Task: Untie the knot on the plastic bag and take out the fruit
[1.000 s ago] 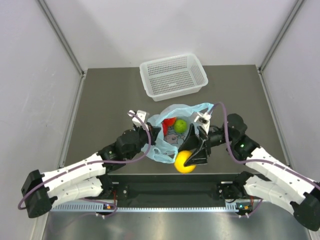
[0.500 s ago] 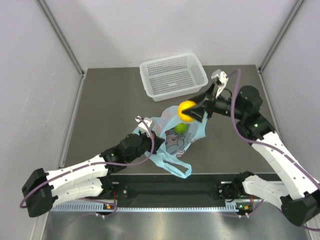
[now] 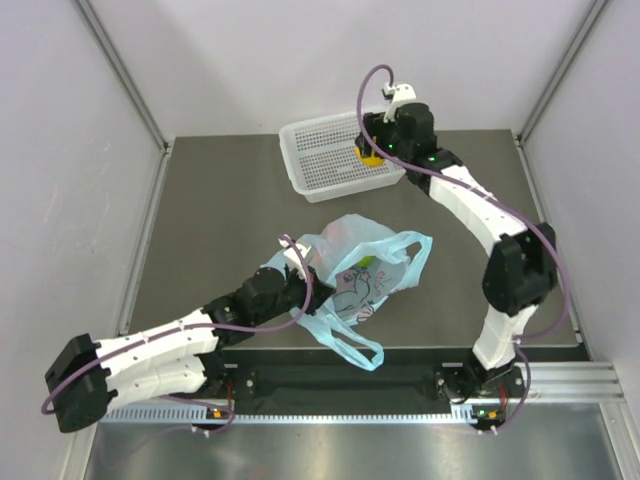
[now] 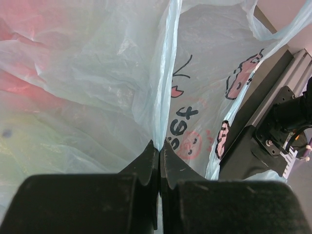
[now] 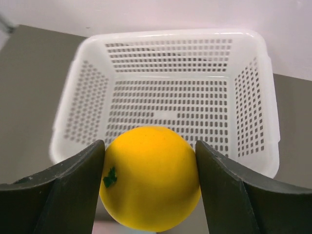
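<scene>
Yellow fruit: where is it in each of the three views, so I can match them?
Top external: yellow fruit upper centre, at the white basket's right end, in the right gripper.
Left wrist: not in it; plastic bag only.
Right wrist: low centre, between the fingers.
Shared landmark: the white basket.

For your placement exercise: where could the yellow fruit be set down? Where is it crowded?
Free: floor of the white basket; table left of basket and plastic bag; strip between them. Crowded: near centre, left gripper pinching the bag.
</scene>
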You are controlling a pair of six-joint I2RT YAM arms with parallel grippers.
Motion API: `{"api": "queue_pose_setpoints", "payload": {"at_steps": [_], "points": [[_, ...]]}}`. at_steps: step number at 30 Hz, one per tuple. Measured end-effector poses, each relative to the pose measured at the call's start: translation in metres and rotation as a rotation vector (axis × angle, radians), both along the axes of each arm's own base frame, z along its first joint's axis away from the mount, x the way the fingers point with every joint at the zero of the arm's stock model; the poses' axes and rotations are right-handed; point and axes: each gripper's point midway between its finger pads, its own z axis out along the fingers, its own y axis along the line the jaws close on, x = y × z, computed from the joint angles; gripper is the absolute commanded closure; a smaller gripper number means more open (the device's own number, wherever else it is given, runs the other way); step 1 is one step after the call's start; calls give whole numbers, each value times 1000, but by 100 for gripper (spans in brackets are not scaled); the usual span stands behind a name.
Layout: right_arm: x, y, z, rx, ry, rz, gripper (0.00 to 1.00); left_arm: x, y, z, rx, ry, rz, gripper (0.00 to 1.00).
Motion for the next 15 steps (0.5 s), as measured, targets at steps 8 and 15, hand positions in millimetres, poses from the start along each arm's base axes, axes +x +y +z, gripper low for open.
{"api": "queue_pose_setpoints", "payload": {"at_steps": [8, 15], "points": [[78, -1, -62, -113, 60, -131, 89, 2, 1, 10, -2, -18, 4, 100], [108, -19, -91, -148, 103, -190, 42, 3, 3, 17, -5, -38, 9, 100]]}}
